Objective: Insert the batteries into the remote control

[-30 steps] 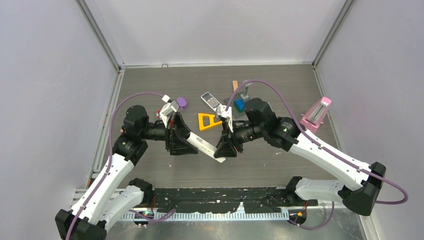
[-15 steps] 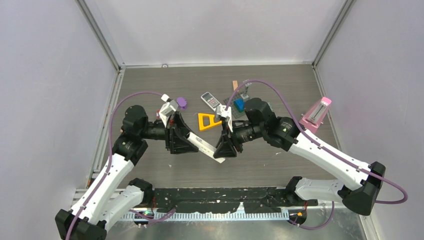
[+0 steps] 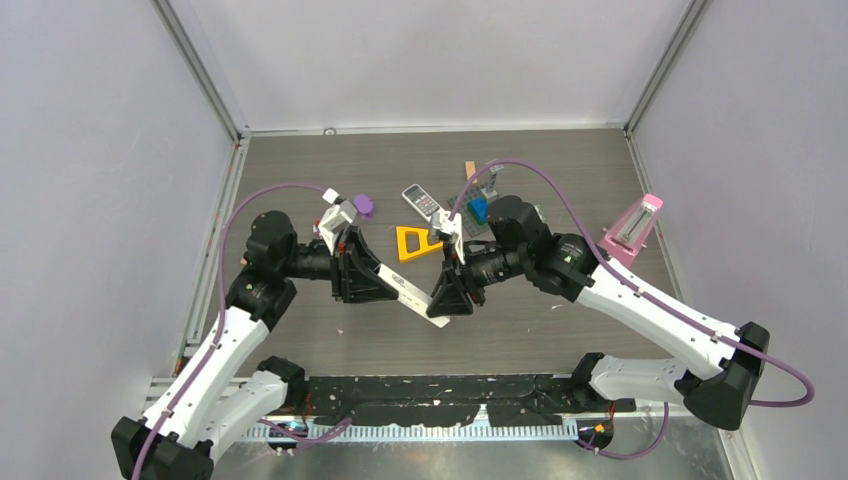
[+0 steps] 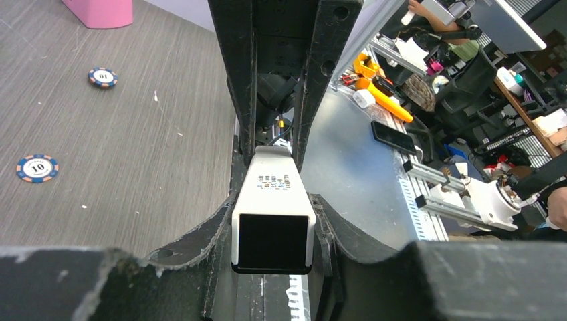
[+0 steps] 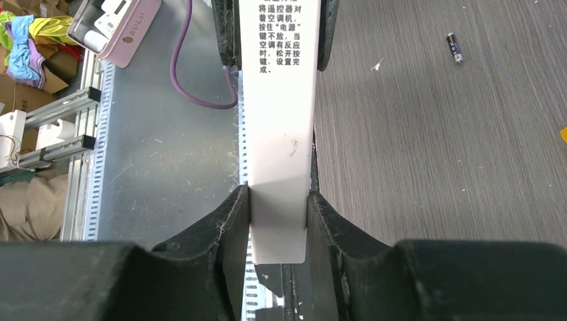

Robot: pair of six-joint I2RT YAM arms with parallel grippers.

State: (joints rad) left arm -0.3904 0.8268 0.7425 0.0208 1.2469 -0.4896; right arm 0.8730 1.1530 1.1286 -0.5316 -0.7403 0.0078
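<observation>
The white remote control [image 3: 405, 290] hangs above the table, held level between both arms. My left gripper [image 3: 375, 283] is shut on one end. In the left wrist view that end of the remote control [image 4: 273, 194] shows a dark square face, and the left gripper [image 4: 273, 231] presses both its sides. My right gripper [image 3: 445, 300] is shut on the other end. In the right wrist view the remote control [image 5: 279, 134] shows printed text, clamped in the right gripper [image 5: 279, 214]. One small dark battery [image 5: 454, 48] lies on the wood table.
An orange triangle [image 3: 416, 243], a grey keypad handset [image 3: 421, 201], a blue block [image 3: 479, 210] and a purple piece [image 3: 363, 205] lie behind the arms. A pink metronome [image 3: 635, 228] stands at the right. Two poker chips [image 4: 103, 77] [image 4: 37, 168] lie on the table.
My left gripper's jaws have narrowed onto the end of the remote control. The right gripper and the remote have stayed where they were.
</observation>
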